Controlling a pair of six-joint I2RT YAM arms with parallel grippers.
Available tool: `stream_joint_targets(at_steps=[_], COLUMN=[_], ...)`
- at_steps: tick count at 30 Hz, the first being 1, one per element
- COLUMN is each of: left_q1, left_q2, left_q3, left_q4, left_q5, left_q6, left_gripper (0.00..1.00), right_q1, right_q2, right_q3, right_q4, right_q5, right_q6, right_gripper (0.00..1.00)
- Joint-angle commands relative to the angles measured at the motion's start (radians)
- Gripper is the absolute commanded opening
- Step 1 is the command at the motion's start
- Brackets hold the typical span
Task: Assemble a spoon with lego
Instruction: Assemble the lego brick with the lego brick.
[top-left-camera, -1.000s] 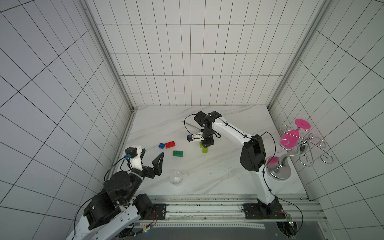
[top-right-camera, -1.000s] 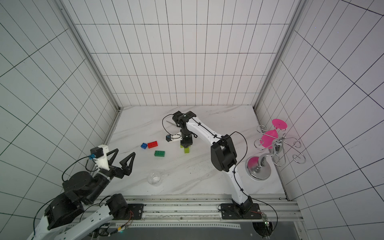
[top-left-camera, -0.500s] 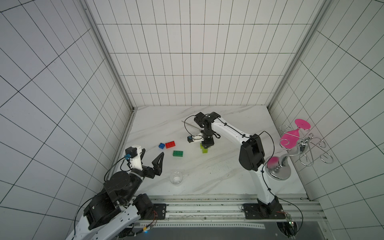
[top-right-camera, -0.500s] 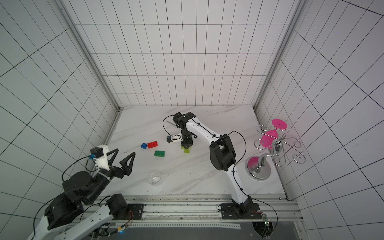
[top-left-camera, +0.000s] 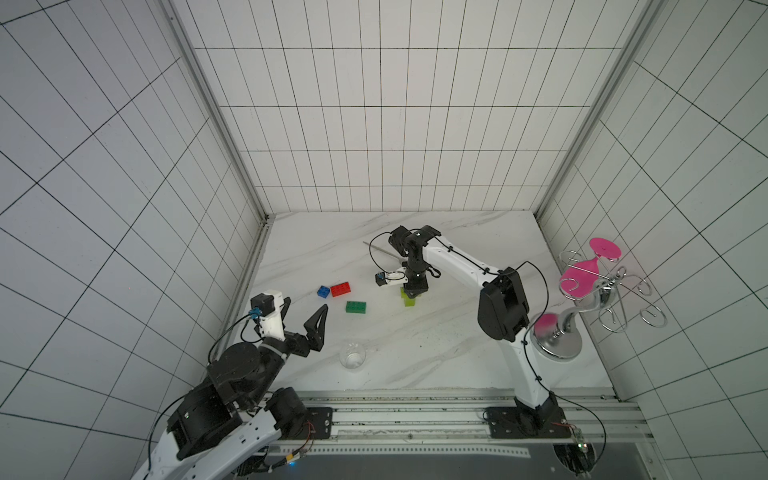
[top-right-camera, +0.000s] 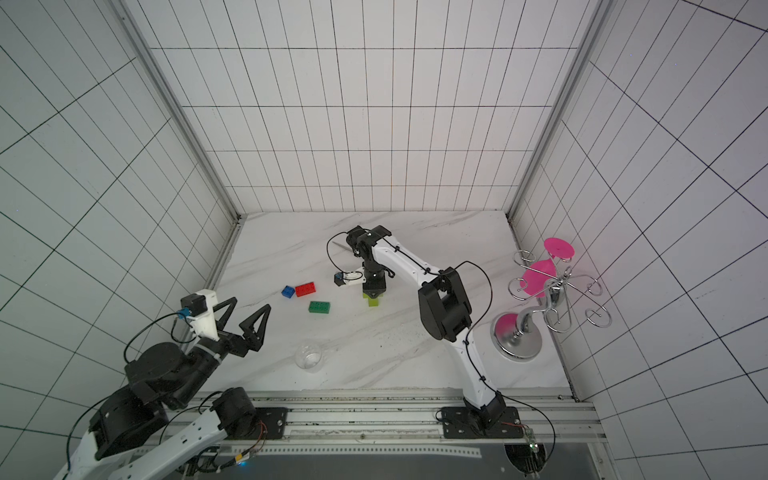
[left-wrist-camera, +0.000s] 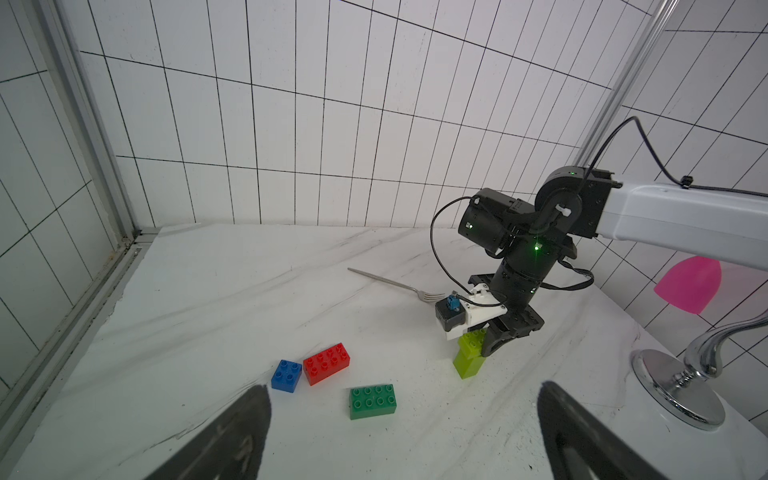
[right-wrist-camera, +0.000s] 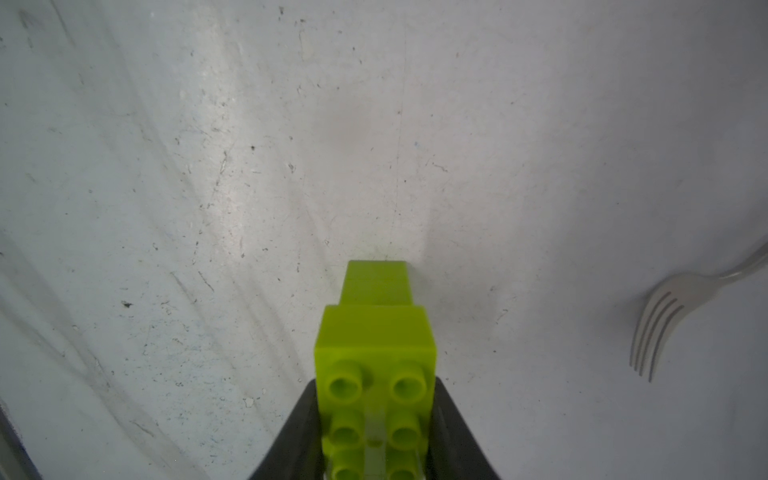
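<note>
The white marble table (top-left-camera: 415, 332) sits between tiled walls (top-left-camera: 374, 124). Near its middle the right gripper (top-left-camera: 410, 293) is clenched on a lime brick stack (top-left-camera: 409, 300). A blue brick (top-left-camera: 323, 291), a red brick (top-left-camera: 340, 289) and a green brick (top-left-camera: 356, 307) lie at 9 o'clock from it. The left gripper (top-left-camera: 305, 306) hangs released. The right arm (top-left-camera: 457, 259) partly hides a fork (top-left-camera: 380, 250).

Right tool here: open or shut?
Shut on the top lime brick: in the right wrist view the right tool clamps both its sides, above a lower lime brick.
</note>
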Motion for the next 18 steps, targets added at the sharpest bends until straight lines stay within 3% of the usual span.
stream_joint_targets(at_steps=[1,8,18], left_q1=[-0.003,-0.003,-0.003], left_q2=[0.005,0.001,0.0], left_q3=[-0.007,-0.006,-0.008], left_q4=[0.005,0.004,0.007], left_q5=[-0.004,-0.006,0.0], left_q6=[0.01,0.009,0.01], left_gripper=[0.98,0.98,0.98], right_q1=[-0.004,-0.003,0.023], right_q2=[0.023,0.051,0.031], right_q3=[-0.057,-0.08,-0.235], right_q4=[-0.021,-0.021,0.079], right_q5=[-0.003,0.05,0.093], right_q6=[-0.001,0.028,0.084], right_gripper=[0.28,0.27,0.26])
